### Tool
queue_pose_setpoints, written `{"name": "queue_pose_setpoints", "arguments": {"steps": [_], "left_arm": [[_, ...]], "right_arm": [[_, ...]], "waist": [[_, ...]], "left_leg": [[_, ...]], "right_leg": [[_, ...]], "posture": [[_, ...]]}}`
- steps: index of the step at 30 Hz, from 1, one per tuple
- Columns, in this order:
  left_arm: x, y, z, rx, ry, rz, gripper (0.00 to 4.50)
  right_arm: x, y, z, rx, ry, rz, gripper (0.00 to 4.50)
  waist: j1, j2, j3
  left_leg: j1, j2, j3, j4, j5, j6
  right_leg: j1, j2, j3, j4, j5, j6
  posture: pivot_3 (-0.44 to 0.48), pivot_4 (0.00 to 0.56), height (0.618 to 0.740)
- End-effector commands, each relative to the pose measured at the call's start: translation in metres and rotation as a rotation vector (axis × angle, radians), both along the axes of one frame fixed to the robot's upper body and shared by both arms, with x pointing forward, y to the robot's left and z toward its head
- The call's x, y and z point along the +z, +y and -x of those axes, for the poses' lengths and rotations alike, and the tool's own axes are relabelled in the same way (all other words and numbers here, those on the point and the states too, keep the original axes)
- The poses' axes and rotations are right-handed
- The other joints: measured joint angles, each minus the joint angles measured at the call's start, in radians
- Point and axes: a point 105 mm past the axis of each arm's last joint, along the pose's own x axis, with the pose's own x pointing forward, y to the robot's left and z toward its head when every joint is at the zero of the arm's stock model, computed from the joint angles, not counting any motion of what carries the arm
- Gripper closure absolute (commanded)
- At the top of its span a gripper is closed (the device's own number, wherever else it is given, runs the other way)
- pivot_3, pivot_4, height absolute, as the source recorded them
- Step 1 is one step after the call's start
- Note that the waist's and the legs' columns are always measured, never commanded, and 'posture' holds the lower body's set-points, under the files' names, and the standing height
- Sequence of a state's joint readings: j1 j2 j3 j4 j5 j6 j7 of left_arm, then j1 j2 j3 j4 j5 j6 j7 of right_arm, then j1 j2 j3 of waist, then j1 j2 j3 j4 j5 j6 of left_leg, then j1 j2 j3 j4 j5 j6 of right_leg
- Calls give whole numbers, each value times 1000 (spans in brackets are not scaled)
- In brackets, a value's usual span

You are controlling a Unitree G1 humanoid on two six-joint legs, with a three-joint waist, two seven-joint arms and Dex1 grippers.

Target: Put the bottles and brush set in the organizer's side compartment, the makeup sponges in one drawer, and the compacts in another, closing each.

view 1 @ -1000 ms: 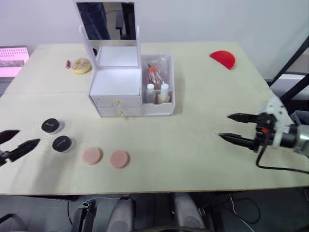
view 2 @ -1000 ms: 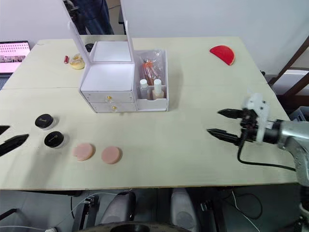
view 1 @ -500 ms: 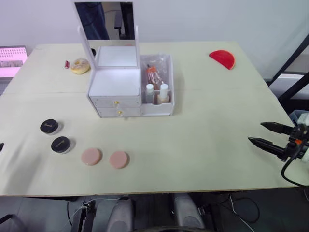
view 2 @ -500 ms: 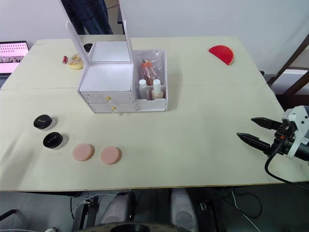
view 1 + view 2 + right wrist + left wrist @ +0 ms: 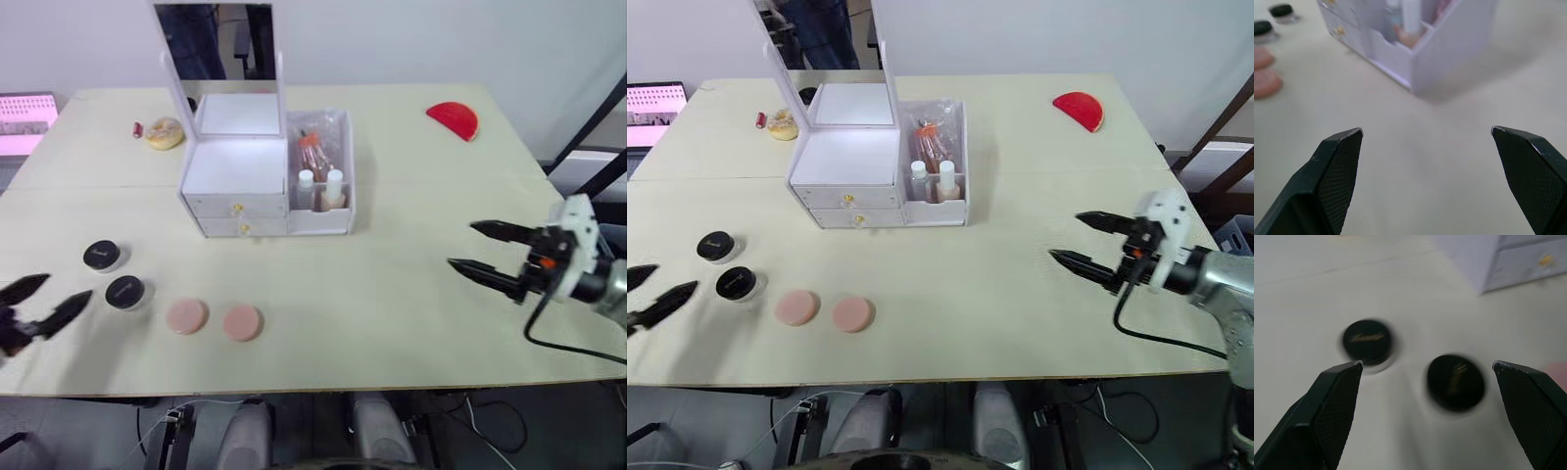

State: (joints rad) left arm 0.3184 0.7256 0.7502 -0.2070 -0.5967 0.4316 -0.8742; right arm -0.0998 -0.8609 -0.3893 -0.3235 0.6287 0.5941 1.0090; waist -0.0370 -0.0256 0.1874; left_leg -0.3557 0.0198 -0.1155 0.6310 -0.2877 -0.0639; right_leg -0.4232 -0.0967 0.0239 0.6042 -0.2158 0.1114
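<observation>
Two round black lidded compacts [image 5: 123, 292] sit on the pale surface [image 5: 392, 294] near the left claw [image 5: 44, 302] — wide open, empty. Likely rigid, light, slick: pinch across the rim. Two soft pink round sponges [image 5: 185, 316] beside them — will squash. Right claw [image 5: 482, 250] open, empty.

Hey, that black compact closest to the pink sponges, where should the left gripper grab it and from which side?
Grip the nearer compact across its round rim, coming from above. It lies flat and low on the table, so its side wall is probably the only hold. The left gripper is open beside it.
</observation>
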Motion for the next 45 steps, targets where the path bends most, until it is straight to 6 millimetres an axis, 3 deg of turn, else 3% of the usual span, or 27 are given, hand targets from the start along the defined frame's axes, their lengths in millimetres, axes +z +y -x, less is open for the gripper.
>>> {"name": "queue_pose_setpoints", "arguments": {"steps": [1, 4, 9, 16, 24, 43, 45], "left_arm": [[10, -59, -7, 25, -122, 39, 0], [3, -111, -9, 73, -163, 79, 0], [4, -168, -19, 70, -223, 69, 0], [11, -198, -50, 187, -324, 117, 0], [7, -201, -81, 225, -335, 158, 0], [14, -208, -106, 172, -375, 187, 0], [14, -208, -107, 171, -375, 188, 563]], "right_arm": [[13, 28, -5, 61, -52, 12, 46], [17, 51, -12, 105, -33, 27, 46], [22, 89, -9, 234, -24, 25, 46], [43, 130, 6, 448, -46, -101, 46], [43, 136, 3, 461, -81, -108, 46], [39, 130, -9, 385, -118, -74, 46], [38, 130, -9, 384, -118, -74, 0]], "waist": [[2, 1, 0], [8, 1, 0], [26, 1, -1], [27, 2, -1], [27, 2, -1], [26, 2, -1], [26, 2, -1]], "left_leg": [[0, 0, 0, 0, 0, 0], [0, 0, 0, 2, 0, 0], [1, -1, 0, 3, 0, 0], [0, -1, -1, 8, 0, 0], [0, -1, -1, 8, 0, 0], [0, -1, -1, 8, 0, 0], [0, -1, -1, 8, 0, 0]], "right_leg": [[1, 0, 0, -1, 1, 1], [5, 0, 1, -6, 6, 2], [6, 1, 1, -7, 7, 1], [10, 1, 1, -8, 8, 1], [10, 1, 0, -8, 8, 2], [10, 1, 0, -8, 8, 2], [10, 1, 0, -8, 8, 2]], "posture": [[0, 150, 739], [0, 150, 739], [0, 150, 739], [0, 150, 739], [0, 150, 739], [0, 150, 739], [0, 150, 739]]}}
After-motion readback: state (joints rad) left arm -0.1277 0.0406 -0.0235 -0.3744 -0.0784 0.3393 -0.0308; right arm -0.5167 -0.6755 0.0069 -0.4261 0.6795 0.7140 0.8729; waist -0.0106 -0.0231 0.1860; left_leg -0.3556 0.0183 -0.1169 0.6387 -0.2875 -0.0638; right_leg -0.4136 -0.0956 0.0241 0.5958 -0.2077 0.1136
